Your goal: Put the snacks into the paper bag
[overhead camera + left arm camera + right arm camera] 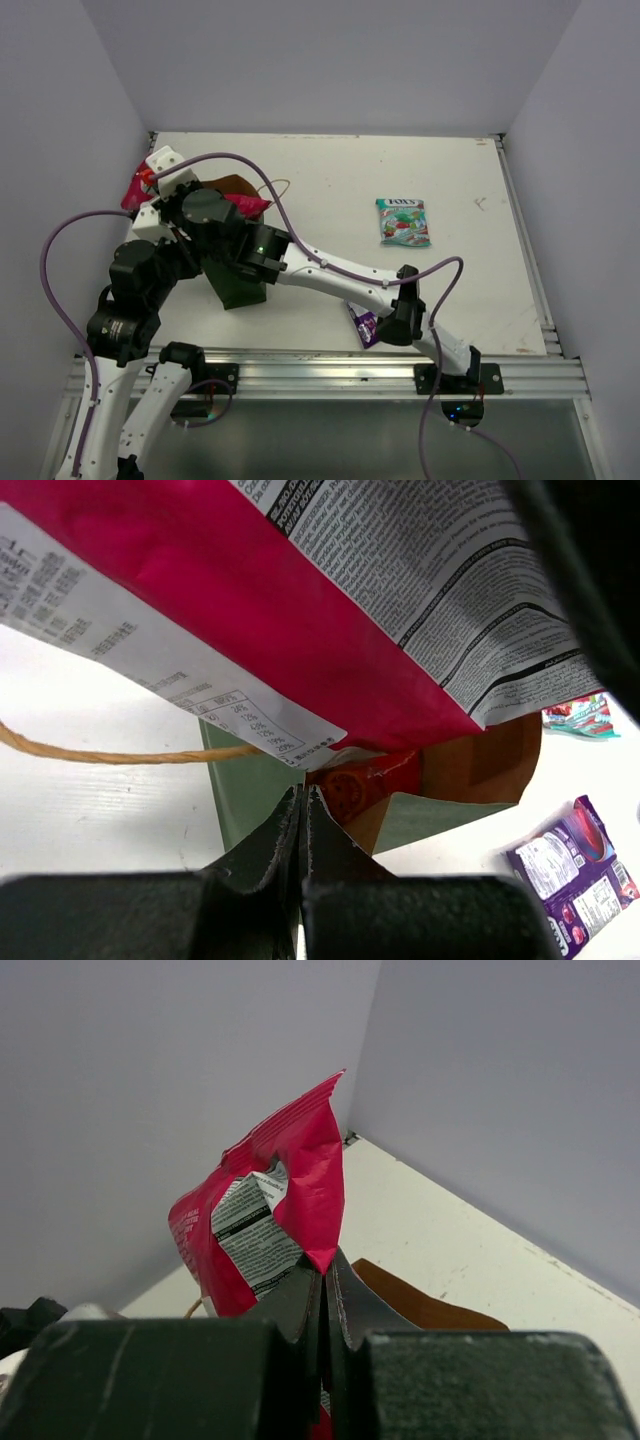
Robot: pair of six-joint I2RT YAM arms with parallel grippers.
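Observation:
The dark green paper bag (240, 285) stands upright at the left, its brown inside (480, 765) showing. My right gripper (327, 1260) is shut on a corner of the large red-and-white packet (300, 1175) and holds it over the bag's mouth; in the top view this gripper (150, 180) is at the far left. My left gripper (302, 798) is shut at the bag's rim, thin green paper (245, 790) just behind its tips. A red candy packet (365, 785) lies inside the bag. The teal packet (403, 221) and the purple packet (362, 325) lie on the table.
A tan loop handle (110, 754) hangs off the bag's right side. The white table (330, 170) is walled at the back and both sides. The right arm (340, 272) stretches across the front of the table, over the purple packet.

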